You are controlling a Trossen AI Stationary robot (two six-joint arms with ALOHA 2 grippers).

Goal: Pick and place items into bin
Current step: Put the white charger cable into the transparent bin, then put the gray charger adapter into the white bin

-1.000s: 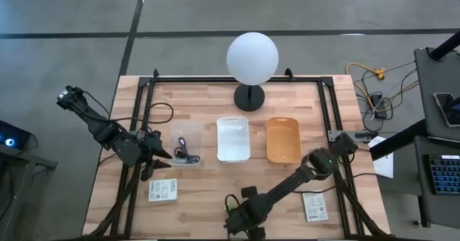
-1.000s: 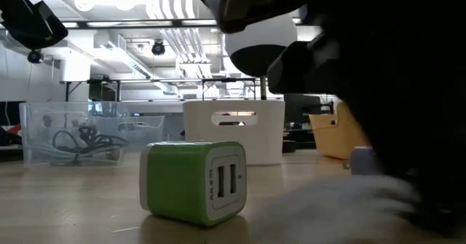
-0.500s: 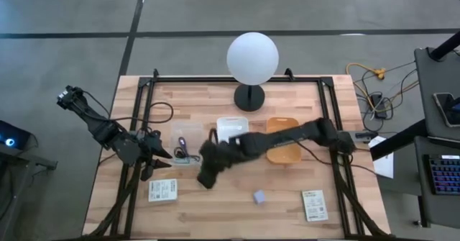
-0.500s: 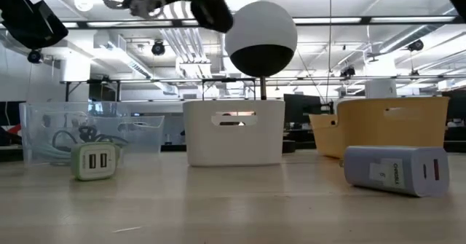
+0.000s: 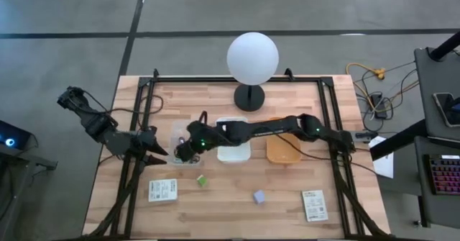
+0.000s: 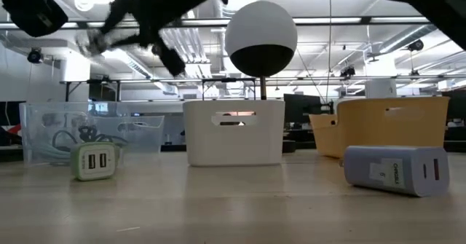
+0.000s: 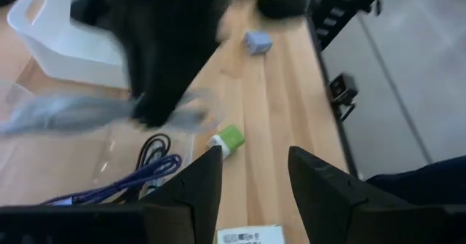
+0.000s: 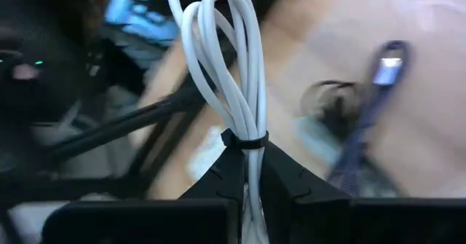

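My right gripper reaches across the table and is over the clear bin, shut on a coiled white cable. The low view shows it blurred, high above the bin. A purple cable and a black cable lie in the clear bin. My left gripper is open and empty at the bin's left. A green adapter and a grey-blue adapter lie on the table. Two white packets lie flat near the near edge. My right gripper pinches the white cable bundle between its two fingers at the black tie. The fingers lie along the bundle, and its loops stick out past the fingertips. The cable is lifted clear, above the clear bin.
A white bin and an orange bin stand in a row to the right of the clear bin. A lamp with a white globe stands at the far edge. My right arm stretches over the white and orange bins.
My right gripper has swung from the table's near edge toward the far left, up to the clear bin, carrying the white cable lifted clear. The green adapter now lies farther from the near edge and more to the left than a second ago.
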